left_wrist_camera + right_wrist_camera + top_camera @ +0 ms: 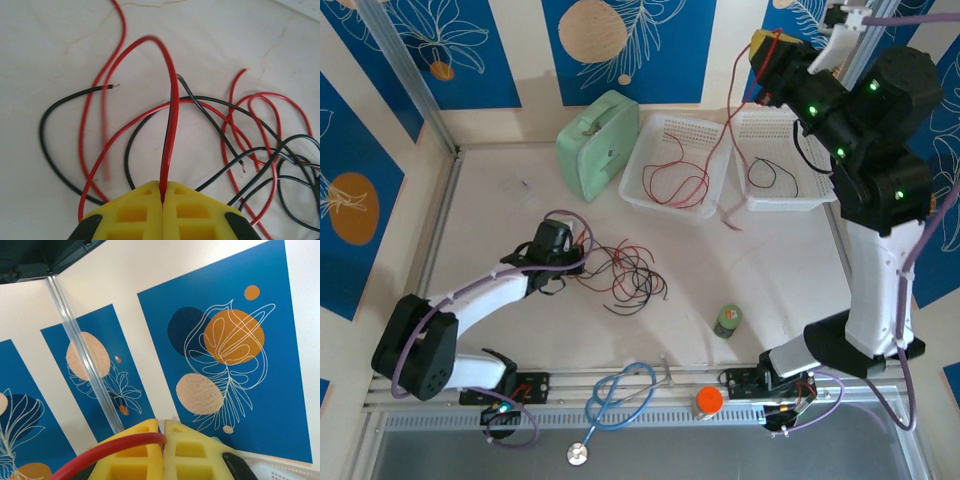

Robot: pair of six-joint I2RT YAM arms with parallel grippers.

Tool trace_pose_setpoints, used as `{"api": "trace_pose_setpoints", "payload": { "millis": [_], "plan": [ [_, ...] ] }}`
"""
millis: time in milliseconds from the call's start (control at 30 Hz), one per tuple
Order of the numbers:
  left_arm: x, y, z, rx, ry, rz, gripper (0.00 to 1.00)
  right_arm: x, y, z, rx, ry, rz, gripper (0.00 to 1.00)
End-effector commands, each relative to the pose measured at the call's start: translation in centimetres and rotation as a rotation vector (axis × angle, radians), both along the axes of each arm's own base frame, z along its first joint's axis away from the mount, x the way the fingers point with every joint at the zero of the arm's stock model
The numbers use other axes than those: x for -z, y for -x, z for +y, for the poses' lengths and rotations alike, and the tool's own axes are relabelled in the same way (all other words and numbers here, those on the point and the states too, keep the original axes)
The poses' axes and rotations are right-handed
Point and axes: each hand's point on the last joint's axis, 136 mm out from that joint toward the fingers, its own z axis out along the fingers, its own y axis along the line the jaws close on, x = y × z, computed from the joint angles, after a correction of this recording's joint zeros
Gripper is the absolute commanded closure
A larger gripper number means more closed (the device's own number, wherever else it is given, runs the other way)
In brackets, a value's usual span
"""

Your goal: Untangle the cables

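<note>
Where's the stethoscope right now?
In the top view, the stethoscope lies on the metal rail at the near edge, just left of the orange cap.

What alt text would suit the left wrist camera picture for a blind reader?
The left gripper, yellow-padded, is shut on a red cable that arches away. Other red and black cables lie looped and crossed on the pale table.

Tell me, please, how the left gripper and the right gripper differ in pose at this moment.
Height: the left gripper sits low over the table, at the tangle of cables; the right gripper hovers high above the white baskets.
Aim: the left gripper faces the table; the right gripper faces a blue wall poster.
Shared: each is shut on a red cable.
</note>
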Motion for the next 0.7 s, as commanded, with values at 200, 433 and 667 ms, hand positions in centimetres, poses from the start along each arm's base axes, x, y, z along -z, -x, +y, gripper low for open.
{"api": "trace_pose_setpoints", "payload": {
  "millis": [200, 433, 667],
  "plan": [
    [0.9, 0.8, -2.7, 0.086, 0.111, 0.042, 0.71, -1.6, -5.6, 0.3, 0.025, 0.004, -0.108, 1.0],
    [-0.2, 1.5, -3.0, 0.103, 0.127, 0.017, 0.25, 1.8, -11.9, 2.1, 0.015, 0.038, -0.039, 1.0],
    [-2.2, 2.1, -2.3, 0.097, 0.117, -0.032, 0.06, 14.0, -19.4, 4.9, -0.008, 0.103, 0.204, 1.0]
  ]
}}
